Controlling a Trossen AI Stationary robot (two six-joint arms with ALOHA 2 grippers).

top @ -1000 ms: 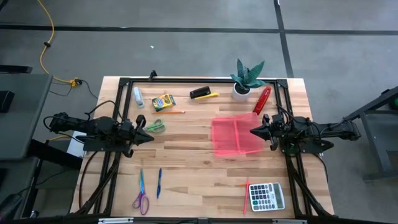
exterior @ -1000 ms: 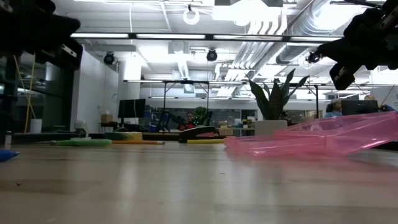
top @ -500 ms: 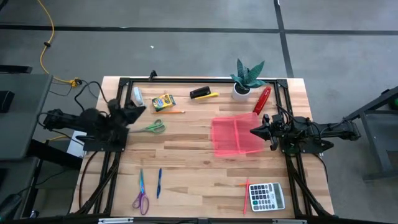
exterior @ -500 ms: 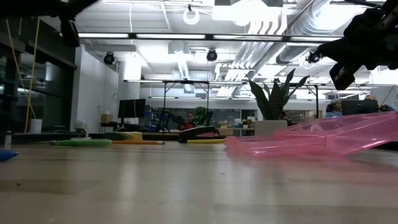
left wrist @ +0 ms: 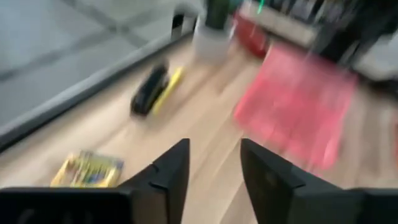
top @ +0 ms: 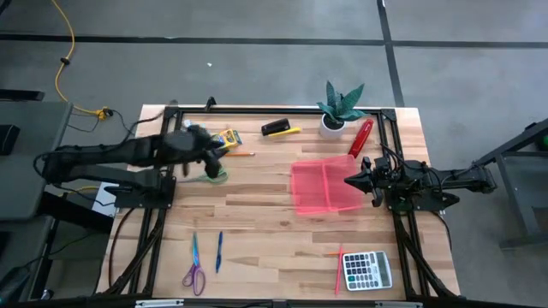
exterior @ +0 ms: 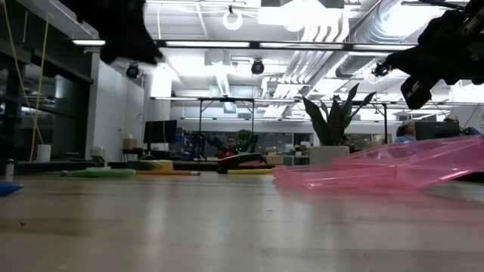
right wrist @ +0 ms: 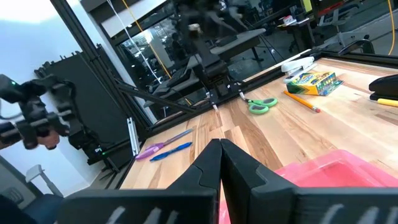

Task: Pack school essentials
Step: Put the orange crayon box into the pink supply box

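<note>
My left gripper (top: 214, 156) hangs open above the table's far left, over the green-handled scissors (top: 214, 175) and beside the crayon box (top: 228, 139). The left wrist view shows its fingers (left wrist: 214, 163) apart with nothing between them, and the crayon box (left wrist: 87, 169) below. An orange pencil (top: 242, 153) lies flat next to the box. Purple-handled scissors (top: 194, 272) and a blue pen (top: 219, 251) lie near the front left. My right gripper (top: 349, 180) waits shut at the right edge of the pink tray (top: 325, 188), touching nothing.
A potted plant (top: 341, 107), a black and yellow item (top: 279, 128) and a red item (top: 360, 137) stand along the far edge. A calculator (top: 366, 269) and red pencils (top: 338, 261) lie at the front right. Bare wood stretches across the table's middle.
My left arm has risen from its rest at the table's left, swung toward the far edge and reached out toward the crayon box, its gripper tipping downward. No object has moved.
</note>
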